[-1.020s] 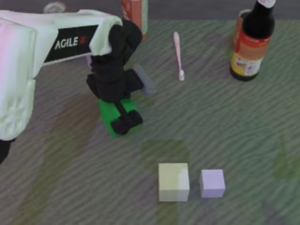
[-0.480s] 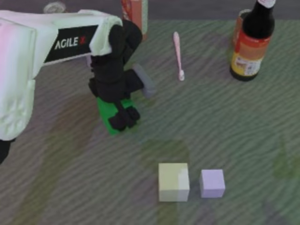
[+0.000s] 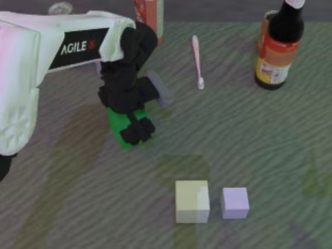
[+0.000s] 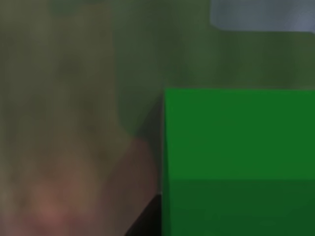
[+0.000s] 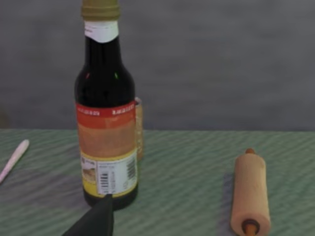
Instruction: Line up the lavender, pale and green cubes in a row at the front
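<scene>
The left gripper (image 3: 137, 129) is reaching down over the green cube (image 3: 122, 126), which is sitting left of centre on the surface (image 3: 270, 155), toward the back half. Its jaws are sitting narrowly apart on the cube's top and right side; whether they are actually gripping it I cannot tell. In the left wrist view the green cube (image 4: 238, 162) is filling much of the picture, with a dark fingertip (image 4: 147, 221) just beside its edge.

The pale cube (image 3: 192, 201) and the lavender cube (image 3: 235, 203) are sitting side by side near the front edge, close together but apart, the lavender one on the right. Both are lying well apart from the green cube.

A dark bottle (image 3: 280, 44) with an orange label is standing near the back right corner, and a pink toothbrush (image 3: 197, 61) is lying near the back edge. The right wrist view is showing the bottle (image 5: 106, 113), a wooden rolling pin (image 5: 250, 194) lying beside it, and one dark fingertip (image 5: 96, 219) of the right gripper.
</scene>
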`<state>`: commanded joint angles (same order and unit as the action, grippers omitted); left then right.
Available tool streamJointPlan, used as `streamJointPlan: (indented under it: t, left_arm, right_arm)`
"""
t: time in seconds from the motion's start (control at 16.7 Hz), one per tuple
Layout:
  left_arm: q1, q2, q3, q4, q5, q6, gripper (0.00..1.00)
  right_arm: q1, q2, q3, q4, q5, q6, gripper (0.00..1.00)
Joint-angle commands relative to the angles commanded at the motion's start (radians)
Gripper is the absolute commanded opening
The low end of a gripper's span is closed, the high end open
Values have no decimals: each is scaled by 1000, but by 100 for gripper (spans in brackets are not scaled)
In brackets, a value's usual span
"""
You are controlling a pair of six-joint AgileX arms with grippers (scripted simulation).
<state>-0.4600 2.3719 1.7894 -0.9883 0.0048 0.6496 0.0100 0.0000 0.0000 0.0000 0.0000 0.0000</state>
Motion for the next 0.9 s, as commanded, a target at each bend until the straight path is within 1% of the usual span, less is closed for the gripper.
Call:
streamJointPlan:
  t: [0.24, 0.6, 0.9]
  left_arm:
    - [2, -13, 16, -22, 3, -1, 0]
    - [18, -67, 154, -222, 2, -2, 0]
    - [14, -73, 166, -237, 2, -1, 0]
  right_arm:
    - [0, 0, 0, 0, 0, 0, 100]
    - [0, 0, 0, 0, 0, 0, 100]
    - [0, 0, 0, 0, 0, 0, 100]
